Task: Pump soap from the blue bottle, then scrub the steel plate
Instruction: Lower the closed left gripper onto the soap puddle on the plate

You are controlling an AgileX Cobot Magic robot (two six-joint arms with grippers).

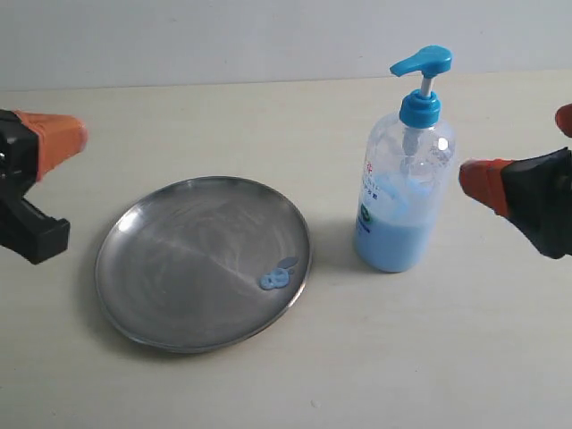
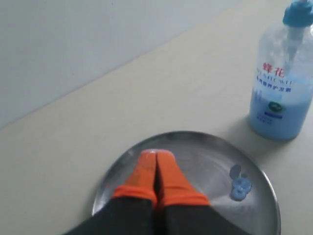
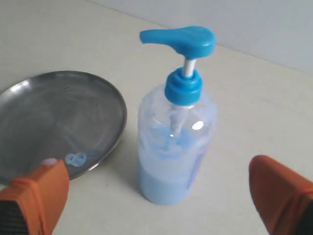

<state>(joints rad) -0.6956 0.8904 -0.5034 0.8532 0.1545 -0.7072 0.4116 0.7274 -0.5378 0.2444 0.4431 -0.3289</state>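
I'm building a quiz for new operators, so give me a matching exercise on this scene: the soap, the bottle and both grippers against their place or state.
1. soap
2. blue bottle
3. left gripper
4. right gripper

A. open
B. upright beside the steel plate
C. shut
D. lying on the steel plate, near its rim

Pairs: 1-D, 2-B, 3-C, 4-A
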